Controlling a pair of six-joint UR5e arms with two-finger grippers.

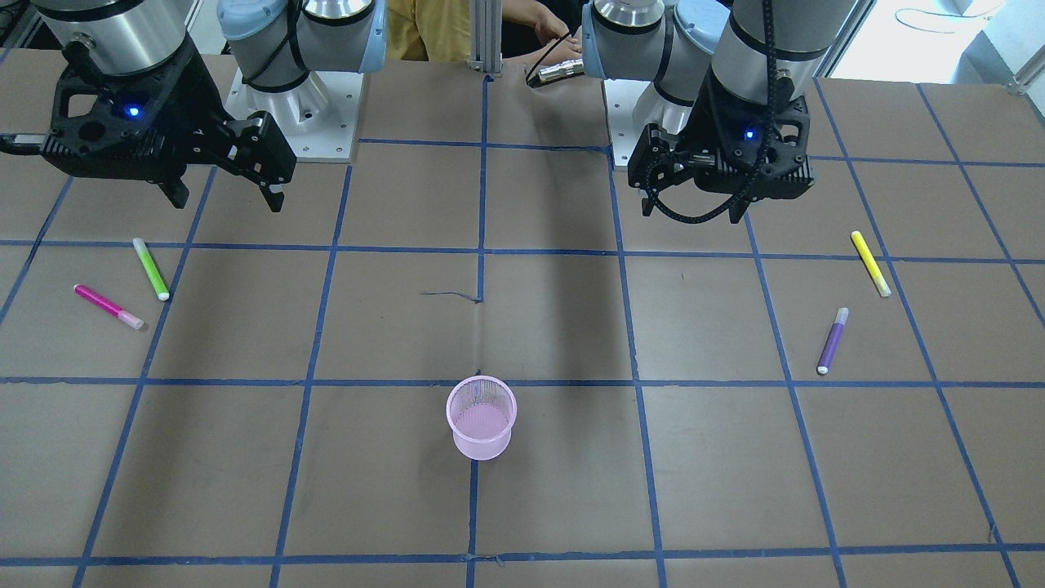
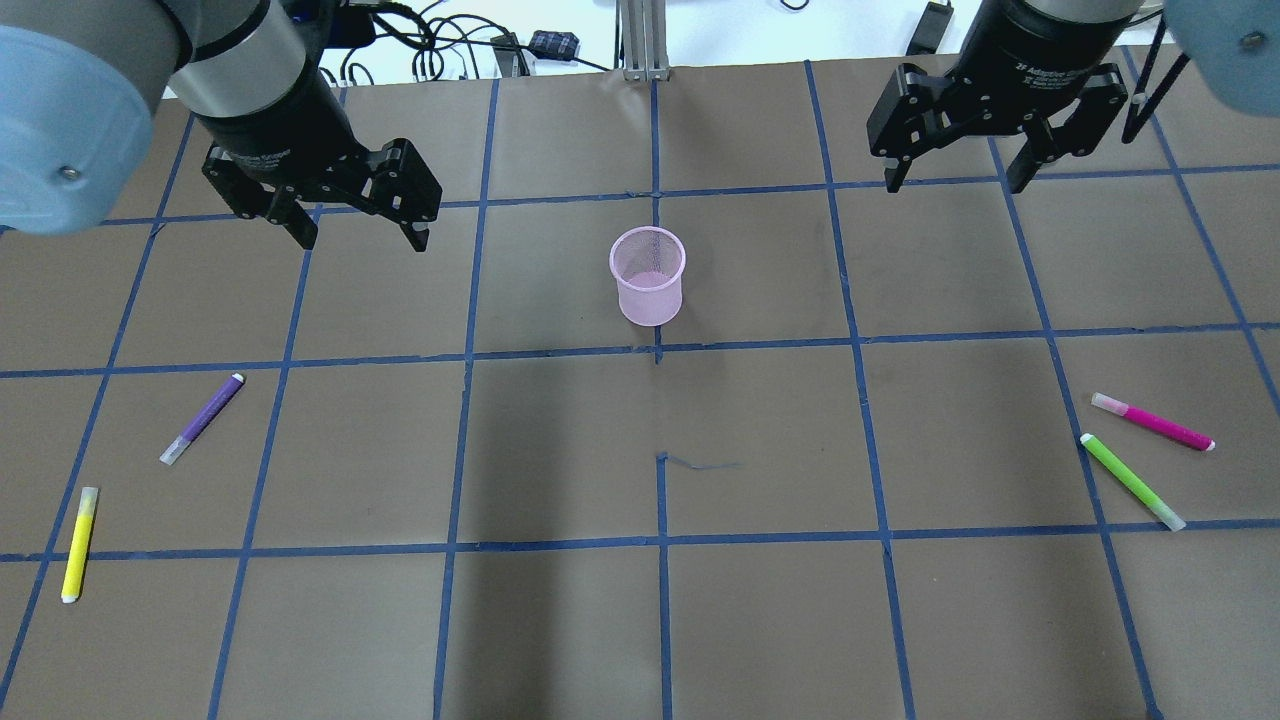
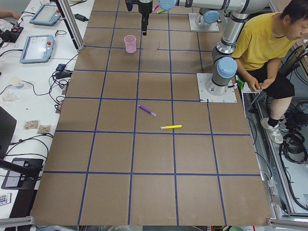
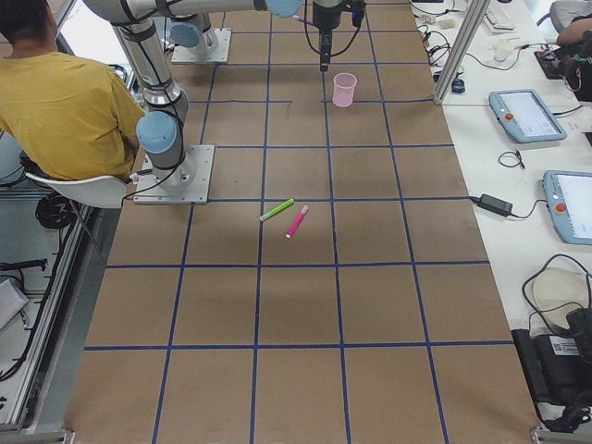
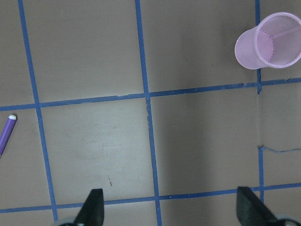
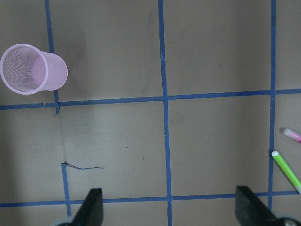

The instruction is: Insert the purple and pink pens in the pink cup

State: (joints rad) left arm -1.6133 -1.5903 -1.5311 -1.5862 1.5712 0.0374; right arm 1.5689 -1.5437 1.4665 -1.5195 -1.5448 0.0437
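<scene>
The pink mesh cup stands upright and empty at the table's middle, also in the front view. The purple pen lies flat on the robot's left side, its tip showing in the left wrist view. The pink pen lies flat on the right side, just entering the right wrist view. My left gripper hovers open and empty left of the cup, inward of the purple pen. My right gripper hovers open and empty right of the cup, inward of the pink pen.
A green pen lies close beside the pink pen. A yellow pen lies near the purple pen, toward the robot's left edge. A person in a yellow shirt sits behind the robot bases. Tablets and cables lie beyond the table's far edge.
</scene>
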